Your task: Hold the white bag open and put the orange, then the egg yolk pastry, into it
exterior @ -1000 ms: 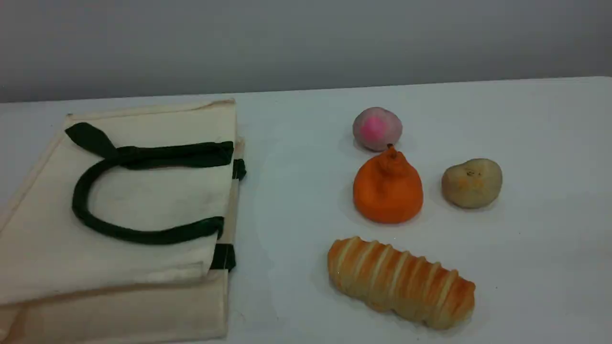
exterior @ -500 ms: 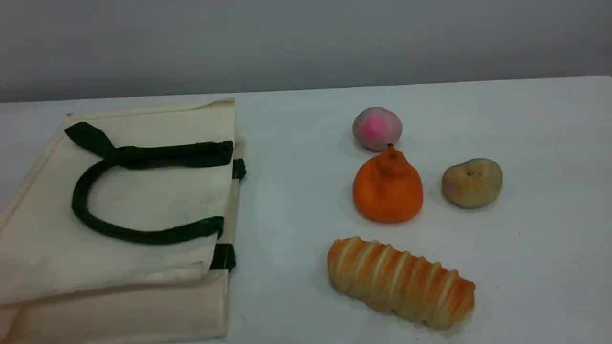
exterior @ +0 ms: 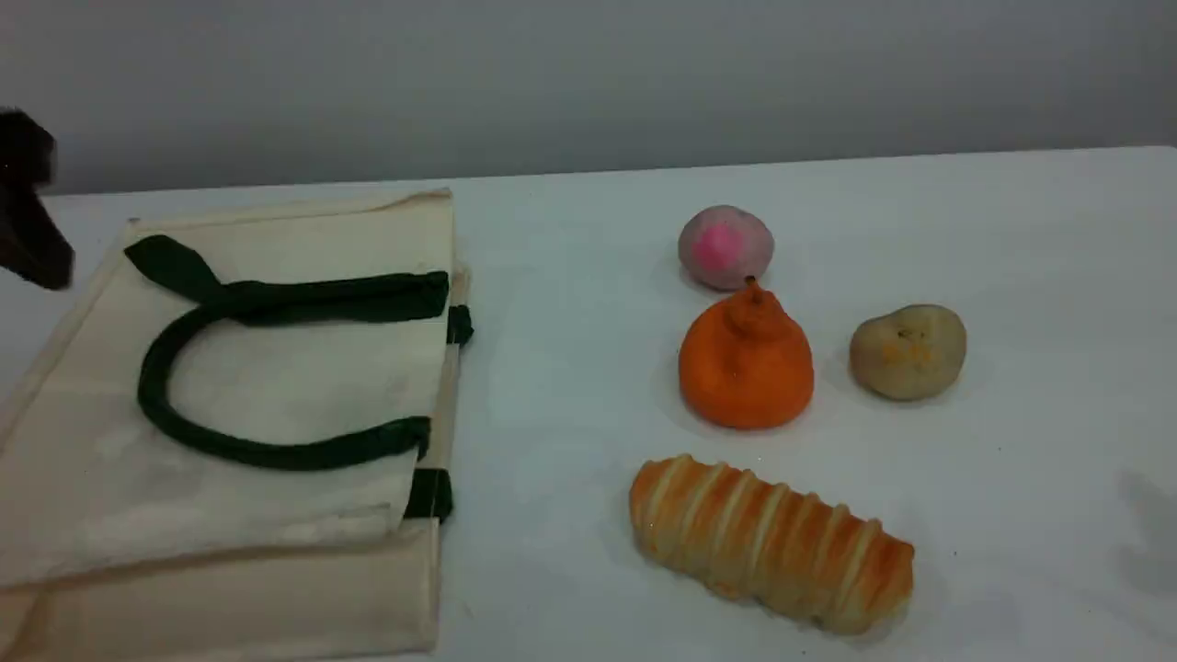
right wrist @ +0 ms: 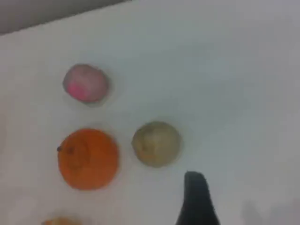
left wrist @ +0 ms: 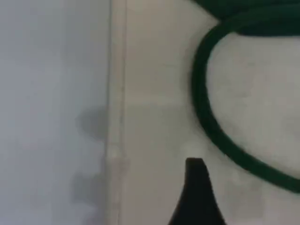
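Observation:
The white bag (exterior: pixel 276 386) lies flat on the table's left side, its dark green handle (exterior: pixel 152 386) looped on top. To the right, the orange (exterior: pixel 745 363) stands near the middle of the table, and the egg yolk pastry (exterior: pixel 908 352) rests beside it. At the left edge, my left gripper (exterior: pixel 32 230) shows as a dark blur. In its wrist view its fingertip (left wrist: pixel 194 168) hovers over the bag (left wrist: pixel 154 93) near the handle (left wrist: pixel 201 108), holding nothing. The right gripper's fingertip (right wrist: pixel 194 187) hangs empty just right of the pastry (right wrist: pixel 156 144) and the orange (right wrist: pixel 88 159).
A pink-centred ball (exterior: pixel 725 246) sits just behind the orange. Nearer the camera, a long striped bread roll (exterior: pixel 772 542) lies in front of it. A grey wall rises behind the table's far edge. On the table's right edge falls a faint shadow (exterior: pixel 1149 524).
My left gripper has come into the scene view at the left edge. A shadow has appeared on the table at the right. The bag and the foods have not moved.

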Robot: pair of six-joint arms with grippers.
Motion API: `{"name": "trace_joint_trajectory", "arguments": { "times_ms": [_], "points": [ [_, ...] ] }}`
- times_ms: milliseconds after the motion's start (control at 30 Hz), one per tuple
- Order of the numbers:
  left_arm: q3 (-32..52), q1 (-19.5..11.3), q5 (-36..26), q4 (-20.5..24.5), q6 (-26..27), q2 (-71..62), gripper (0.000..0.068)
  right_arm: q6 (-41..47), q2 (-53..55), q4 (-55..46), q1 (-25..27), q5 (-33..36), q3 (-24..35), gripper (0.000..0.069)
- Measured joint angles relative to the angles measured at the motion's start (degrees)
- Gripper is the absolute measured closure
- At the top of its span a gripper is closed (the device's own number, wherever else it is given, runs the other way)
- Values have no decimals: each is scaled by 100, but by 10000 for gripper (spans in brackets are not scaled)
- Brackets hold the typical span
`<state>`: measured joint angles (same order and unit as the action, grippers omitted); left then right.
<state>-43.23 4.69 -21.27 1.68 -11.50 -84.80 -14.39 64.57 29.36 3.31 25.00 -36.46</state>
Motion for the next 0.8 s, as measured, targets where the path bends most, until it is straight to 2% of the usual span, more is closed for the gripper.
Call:
{"name": "trace_joint_trajectory", "arguments": {
  "times_ms": [233,467,567,800],
  "points": [
    [-859,0,-1,0,5,-1081,216,-755,425,912,0,-137,0,251],
    [-1680,0,-493,7,51,-2063,216,-1180,475,1437,0,-331,0,251],
    [-1865,0,-595,183,69,-2364,216,-1180,475,1437,0,-339,0,251],
    [-1879,0,-492,151,69,-2824,216,-1180,475,1437,0,-363,0,251]
  ]
}}
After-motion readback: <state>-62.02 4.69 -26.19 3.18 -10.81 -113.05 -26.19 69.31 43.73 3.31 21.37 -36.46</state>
